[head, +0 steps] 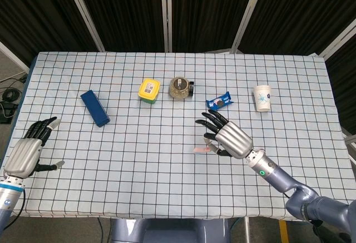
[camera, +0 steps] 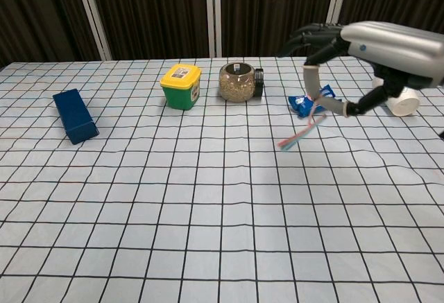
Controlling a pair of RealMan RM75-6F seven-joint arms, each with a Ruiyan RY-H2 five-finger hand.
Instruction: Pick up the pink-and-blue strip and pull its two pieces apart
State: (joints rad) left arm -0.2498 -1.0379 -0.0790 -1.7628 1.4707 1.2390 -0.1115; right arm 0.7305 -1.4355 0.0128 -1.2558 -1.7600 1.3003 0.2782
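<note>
Pink-and-blue strip [camera: 301, 132] pinched beneath right hand [camera: 361, 43], lifted off tablecloth [camera: 208, 213]

A table against dark curtains

A pale blue checked tablecloth [head: 167, 143] with dark grid lines covers the table; behind it hang black pleated curtains [head: 122, 9] split by pale metal poles [head: 165, 12], some upright, some slanting; grey floor [head: 8, 68] with cables [head: 8, 95] shows at the left.

Across my checked tablecloth [head: 139, 143] I see a dark blue box [head: 94, 108] at left, a yellow-lidded green tub [head: 148, 90] beside a glass jar [head: 180, 88], a blue cookie packet [head: 219, 101], and a paper cup [head: 262, 98].
</note>
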